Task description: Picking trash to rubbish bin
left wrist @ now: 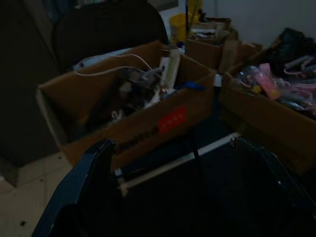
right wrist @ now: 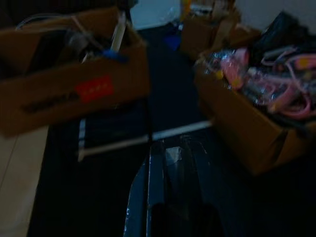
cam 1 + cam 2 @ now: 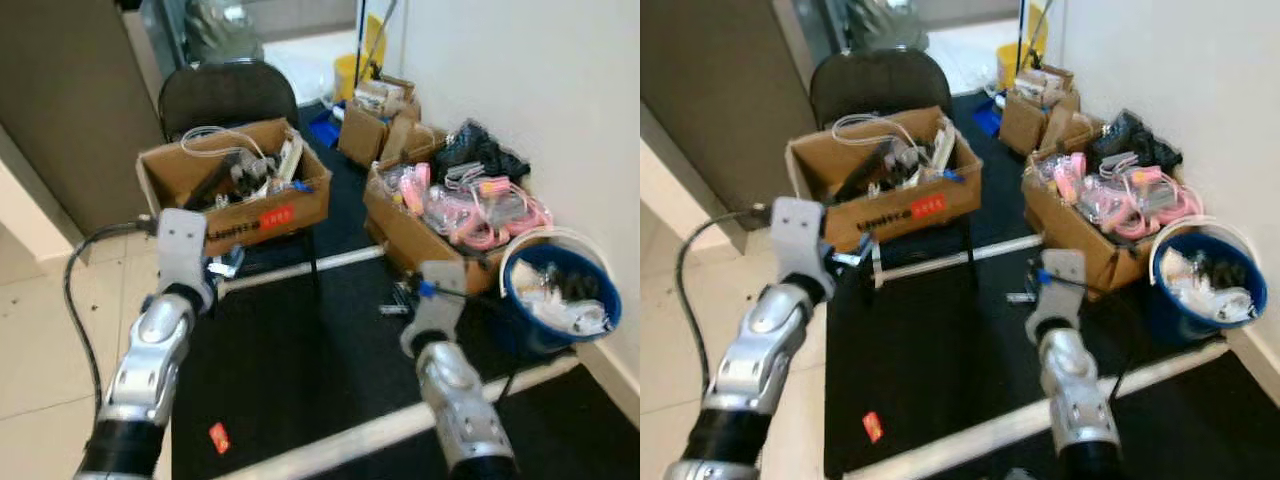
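Observation:
A blue bucket (image 3: 522, 332) with a white rim stands by the wall at the right, holding white crumpled trash (image 3: 565, 305). On the black mat (image 3: 300, 370) lies a small red scrap (image 3: 219, 437), near my left arm (image 3: 160, 350). My left gripper (image 1: 170, 144) is open and empty, pointing at the box on the chair. My right gripper (image 2: 170, 146) is shut; a pale scrap (image 2: 173, 155) shows at its tips, and I cannot tell whether it is held.
A cardboard box (image 3: 236, 185) of cables and parts rests on a black chair (image 3: 228, 95). A second box (image 3: 440, 215) holds pink items, with more boxes (image 3: 375, 115) behind. White strips (image 3: 300, 268) cross the mat. Pale tile floor (image 3: 40, 350) lies left.

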